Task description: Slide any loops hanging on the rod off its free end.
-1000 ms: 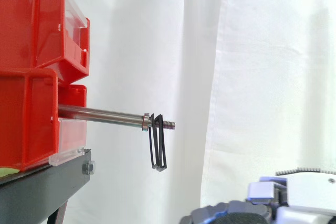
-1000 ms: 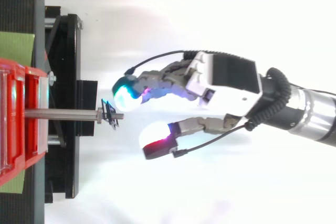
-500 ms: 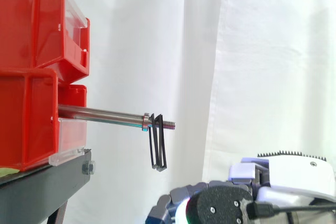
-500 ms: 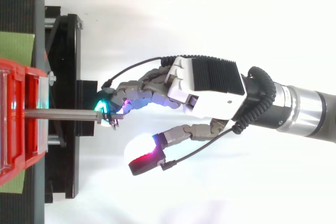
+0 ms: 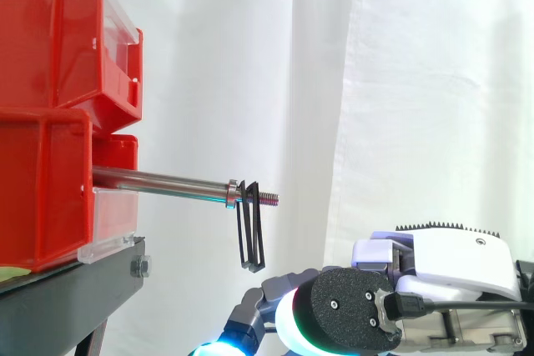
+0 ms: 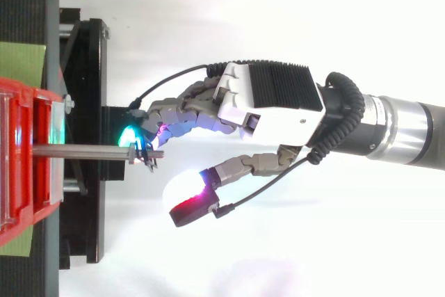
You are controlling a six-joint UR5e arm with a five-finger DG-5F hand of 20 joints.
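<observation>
A steel rod (image 5: 158, 181) sticks out level from the red bins (image 5: 50, 114) toward the right, ending in a threaded tip. Black loops (image 5: 250, 235) hang from it just past a metal collar, close to the free end; from above the loops (image 6: 144, 154) show as a small dark bundle on the rod (image 6: 80, 150). My hand (image 5: 434, 281) is low at the right, below the rod's height. In the top view the hand (image 6: 268, 106) reaches left, its glowing fingertips (image 6: 132, 133) beside the loops and its thumb spread apart below. The fingers are relaxed and hold nothing.
The bins rest on a black stand (image 5: 75, 298) at the left, with its frame (image 6: 83, 137) under the rod. A white curtain (image 5: 400, 89) hangs behind. Open room lies to the right of the rod's tip.
The hand has moved left toward the rod's free end and risen in the side view. Its fingertips went from right of the loops to beside them. The loops hang as before.
</observation>
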